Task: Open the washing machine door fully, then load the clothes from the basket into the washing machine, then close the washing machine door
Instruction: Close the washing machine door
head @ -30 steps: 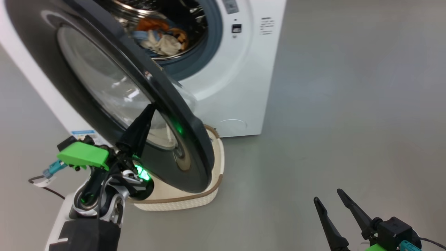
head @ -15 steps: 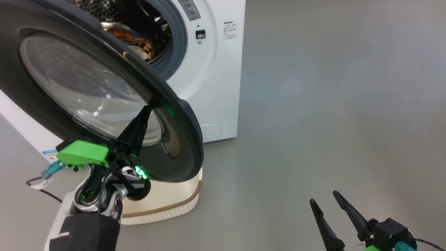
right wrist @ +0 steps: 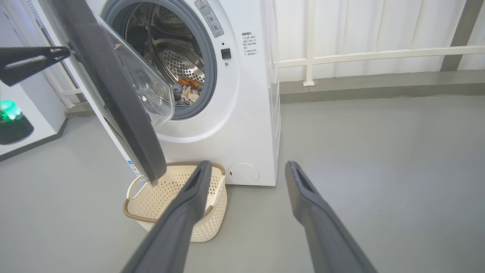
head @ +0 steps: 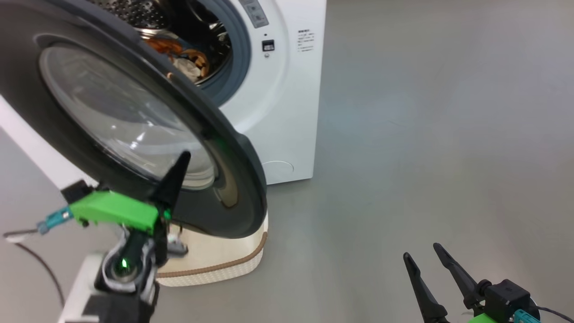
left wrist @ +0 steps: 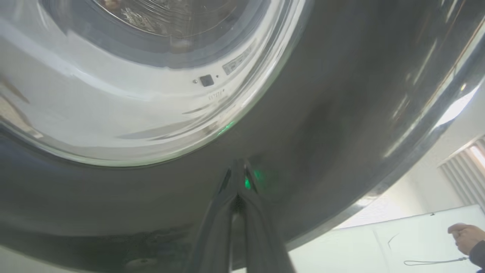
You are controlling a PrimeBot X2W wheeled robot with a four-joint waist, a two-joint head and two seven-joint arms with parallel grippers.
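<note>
The washing machine door (head: 228, 179) stands half open, its glass bowl (right wrist: 147, 87) towards the drum. My left gripper (head: 181, 157) is shut, with its tip against the door's glossy outer face (left wrist: 322, 125). The closed fingers taper to that tip (left wrist: 238, 167) in the left wrist view, and the right wrist view has the same gripper (right wrist: 64, 53) at the upper left. The clothes (right wrist: 186, 91) lie inside the steel drum of the washing machine (head: 287, 112). The basket (right wrist: 212, 223) sits on the floor under the door and looks empty. My right gripper (head: 421, 251) hangs open at the lower right, holding nothing.
Grey floor stretches to the right of the machine. A white railing (right wrist: 360, 57) runs along the back wall. A black object with a green light (right wrist: 11, 121) sits at the far left. A person's hand (left wrist: 464, 237) holds a cord beyond the door's edge.
The head camera has shifted. The door now covers more of the drum opening than a second ago. My left wrist has dropped lower, its tip still at the door. The right gripper stayed put.
</note>
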